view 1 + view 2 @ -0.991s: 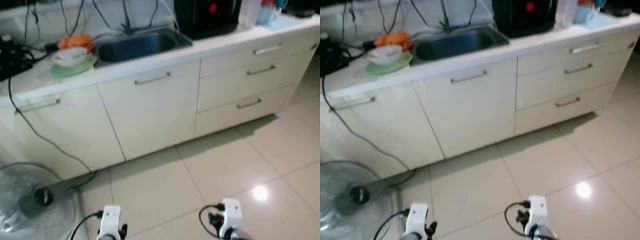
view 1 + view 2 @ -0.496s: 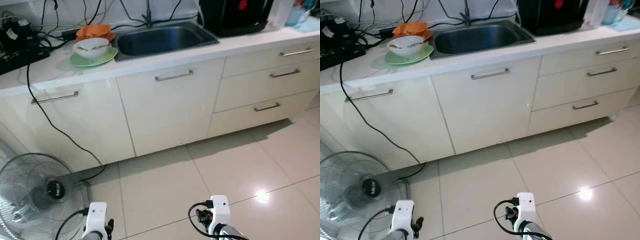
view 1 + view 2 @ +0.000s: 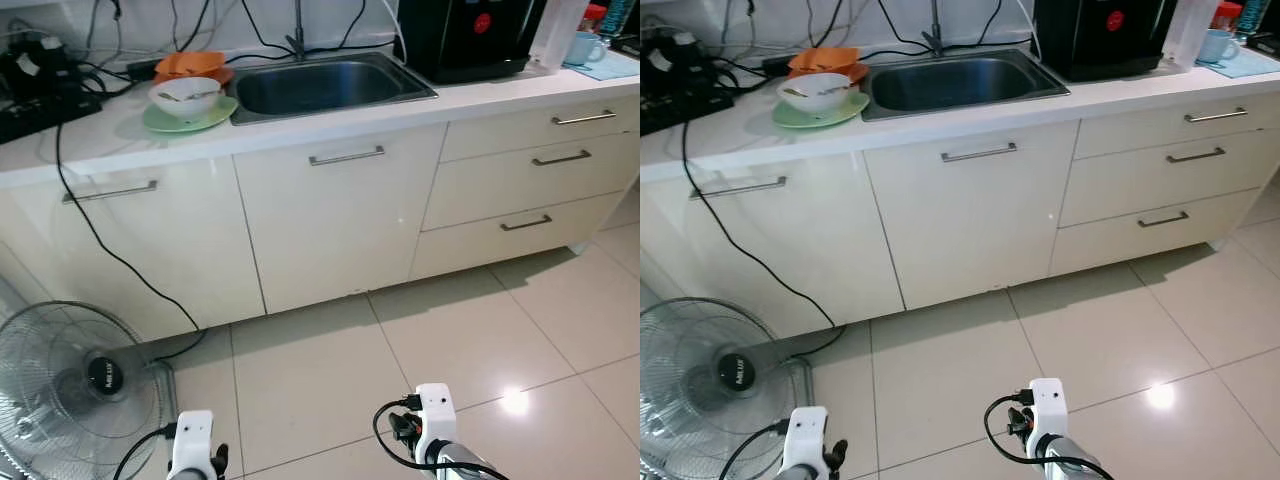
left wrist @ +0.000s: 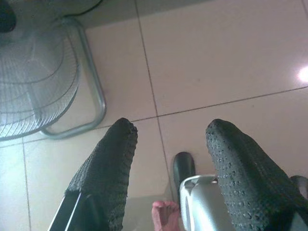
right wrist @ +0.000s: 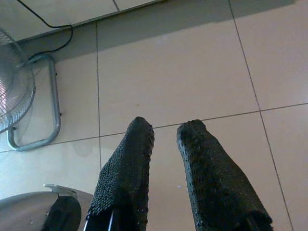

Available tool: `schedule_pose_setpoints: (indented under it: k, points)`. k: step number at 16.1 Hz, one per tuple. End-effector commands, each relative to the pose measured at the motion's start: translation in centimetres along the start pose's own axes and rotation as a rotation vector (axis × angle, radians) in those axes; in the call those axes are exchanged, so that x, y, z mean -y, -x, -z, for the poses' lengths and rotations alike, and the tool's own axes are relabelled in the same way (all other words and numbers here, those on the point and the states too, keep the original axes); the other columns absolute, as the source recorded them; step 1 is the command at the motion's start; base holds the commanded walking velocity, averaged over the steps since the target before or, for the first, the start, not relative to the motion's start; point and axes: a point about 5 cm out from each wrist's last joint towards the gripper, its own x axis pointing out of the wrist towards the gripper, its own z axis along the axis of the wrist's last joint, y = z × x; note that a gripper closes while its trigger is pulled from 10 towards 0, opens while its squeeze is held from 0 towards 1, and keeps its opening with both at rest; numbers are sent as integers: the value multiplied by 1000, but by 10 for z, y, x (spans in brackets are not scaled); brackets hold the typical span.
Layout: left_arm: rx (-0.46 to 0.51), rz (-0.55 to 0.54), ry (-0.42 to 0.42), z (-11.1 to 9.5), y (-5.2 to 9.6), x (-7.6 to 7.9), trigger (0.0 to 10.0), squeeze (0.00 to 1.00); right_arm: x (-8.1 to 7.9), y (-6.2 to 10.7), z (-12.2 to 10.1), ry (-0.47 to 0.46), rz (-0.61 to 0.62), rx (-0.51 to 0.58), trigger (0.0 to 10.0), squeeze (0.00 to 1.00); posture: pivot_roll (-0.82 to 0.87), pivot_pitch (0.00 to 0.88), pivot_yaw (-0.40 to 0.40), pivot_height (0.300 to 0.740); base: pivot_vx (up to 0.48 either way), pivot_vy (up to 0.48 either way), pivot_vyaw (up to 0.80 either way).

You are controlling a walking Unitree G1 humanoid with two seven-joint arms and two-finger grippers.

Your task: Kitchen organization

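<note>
1. Steel mesh marks the far left: a floor fan (image 3: 85,385) stands on the pale tiles, with a black cable (image 3: 100,250) trailing down from the counter above it.
2. Next along the counter (image 3: 90,140) sits a white bowl (image 3: 184,97) on a green plate (image 3: 190,118), orange dishes (image 3: 190,65) just behind it, all beside the sink (image 3: 330,85).
3. Right of the sink stands a black appliance (image 3: 470,35), then a blue mug (image 3: 583,47) near the counter's far end, above three drawers (image 3: 530,160).
4. The left gripper (image 4: 168,154) hangs low over the floor, its fingers spread wide and holding nothing.
5. The right gripper (image 5: 166,149) hangs likewise, fingers a little apart, nothing between them.
6. Judged from this, the step in hand is the approach: the robot stands well back from the counter. Next it likely needs to walk closer, raise an arm, and reach for the dishes by the sink.
</note>
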Motion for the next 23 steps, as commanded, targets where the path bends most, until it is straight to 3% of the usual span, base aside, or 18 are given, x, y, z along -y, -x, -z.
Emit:
schedule_pose_setpoints:
  k: [1,11,23]
  points:
    - [8,-7,-1,-3,-1,0,10000,0,0,0,-1,6,4,1,10000,0,50,0,60,740,386,0,0]
    - [-8,-14,-36,2,1,-4,10000,0,-2,0,2,14,-9,-17,10000,0,54,0,59,740,474,0,0]
    - [10,17,-59,-8,-2,6,10000,0,4,2,4,-10,18,-19,10000,0,28,0,59,740,480,0,0]
